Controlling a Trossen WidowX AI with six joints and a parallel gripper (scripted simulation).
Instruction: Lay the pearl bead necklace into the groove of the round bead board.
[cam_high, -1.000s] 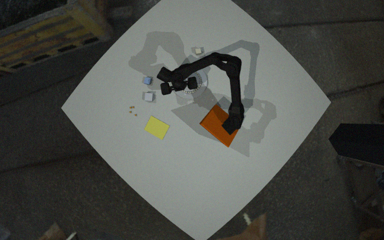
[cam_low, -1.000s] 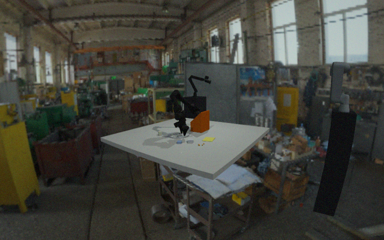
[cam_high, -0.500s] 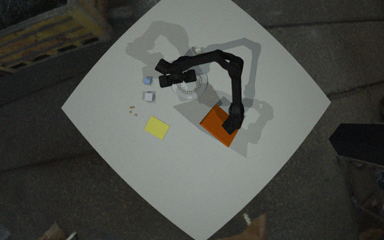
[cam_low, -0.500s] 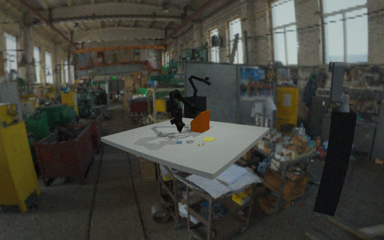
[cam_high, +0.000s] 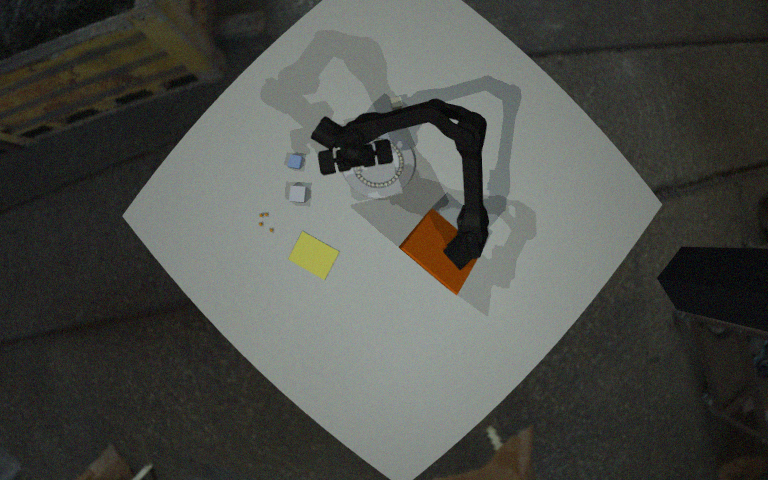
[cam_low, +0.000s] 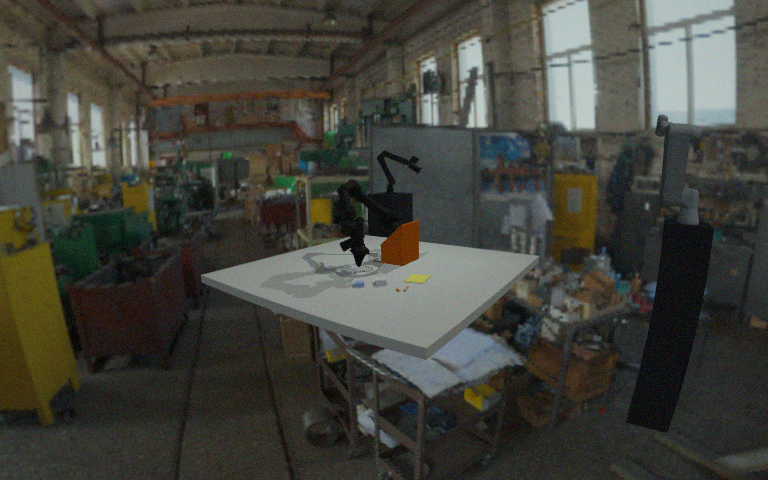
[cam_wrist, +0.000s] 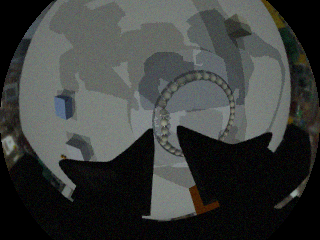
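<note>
The pearl bead necklace (cam_high: 378, 185) (cam_wrist: 232, 107) lies as a nearly round loop on the pale round bead board (cam_high: 385, 192) (cam_wrist: 142, 120). In the wrist view its left beads lie slightly inside a dark curved line; I cannot tell whether they are seated in the groove. The lower right beads are hidden behind a finger. My gripper (cam_low: 358, 264) (cam_wrist: 165, 131) is slightly open with nothing between its fingers. It points down over the board, its tips appearing near the loop's lower left beads. In the top view the arm hides the loop's upper left.
A blue block (cam_high: 295, 161) (cam_wrist: 63, 107) and a grey block (cam_high: 297, 193) (cam_wrist: 78, 149) lie left of the board. A cream block (cam_high: 396, 101) (cam_wrist: 237, 27) is behind it. A yellow pad (cam_high: 314, 255), several small orange pieces (cam_high: 261, 224) and a tall orange block (cam_high: 427, 243) (cam_low: 400, 246) also stand around.
</note>
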